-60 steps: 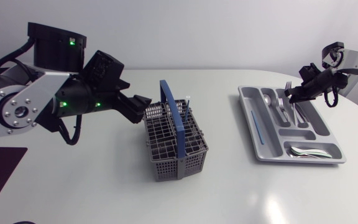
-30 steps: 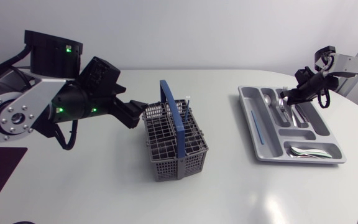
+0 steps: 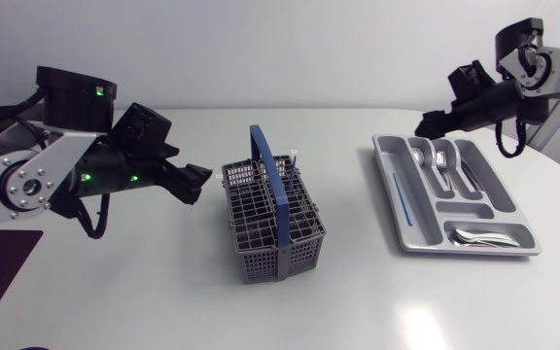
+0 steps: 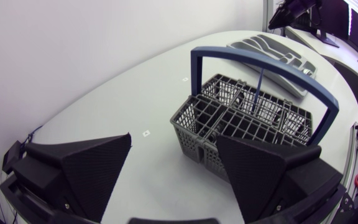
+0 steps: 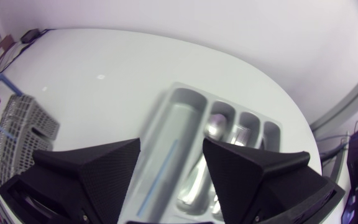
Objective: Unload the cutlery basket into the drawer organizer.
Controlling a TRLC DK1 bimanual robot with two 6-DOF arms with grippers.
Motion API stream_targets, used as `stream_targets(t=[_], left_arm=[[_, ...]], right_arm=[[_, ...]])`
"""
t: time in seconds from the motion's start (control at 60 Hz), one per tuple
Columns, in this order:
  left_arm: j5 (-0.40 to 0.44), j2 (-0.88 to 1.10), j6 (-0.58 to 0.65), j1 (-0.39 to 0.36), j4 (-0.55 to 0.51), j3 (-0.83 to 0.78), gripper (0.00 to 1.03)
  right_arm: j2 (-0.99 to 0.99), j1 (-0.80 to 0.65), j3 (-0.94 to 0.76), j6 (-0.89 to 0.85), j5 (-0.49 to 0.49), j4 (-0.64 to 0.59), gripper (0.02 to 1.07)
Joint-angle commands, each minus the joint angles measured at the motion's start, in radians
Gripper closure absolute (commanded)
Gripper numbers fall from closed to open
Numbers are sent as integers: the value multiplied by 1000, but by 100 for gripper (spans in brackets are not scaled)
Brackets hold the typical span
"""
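The table (image 3: 163,292) carried the basket (image 3: 272,219) at its centre, blue handle (image 3: 270,170) arched across it. The tray (image 3: 391,194) lay at the basket's 3 o'clock, well apart.

Your left claw (image 3: 194,183) hung just off the basket's 9 o'clock wall, fingers apart and empty. Your right claw (image 3: 426,126) hung over the tray's 12 o'clock end, likewise apart and empty.

The tray held a spoon (image 3: 418,156), a fork (image 3: 442,160) and more. A blue piece (image 3: 296,156) stood in the basket's 1 o'clock corner.

Risks, as judged:
- Broad fingers entering from 9 o'clock could catch the handle.
- They could also shove the light basket, sliding or tipping it.
- The upright piece was thin, so a loose pinch could drop it short of the tray.
- A low pass by your right claw could scatter the cutlery already laid.
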Motion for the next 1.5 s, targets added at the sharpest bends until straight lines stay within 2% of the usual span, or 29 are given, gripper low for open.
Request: stream_targets(t=[0.0,0.167,0.35,0.6,1.067,1.25,1.483], left_arm=[[8,71,20,17,12,-7,9],[8,207,23,19,40,28,9],[8,331,25,13,58,91,9],[6,436,23,-7,74,186,9],[-7,637,37,16,63,428,9],[-7,591,54,65,45,422,8],[37,351,111,83,42,241,7]], right_arm=[[-69,76,-120,0,-19,-3,30],[-136,248,-259,14,-30,-9,30],[-149,363,-341,19,-27,0,30],[-198,473,-393,23,-28,-15,30],[-245,645,-417,95,-27,-39,30],[-359,602,-442,71,-22,-19,30],[-383,562,-480,29,-24,168,30]])
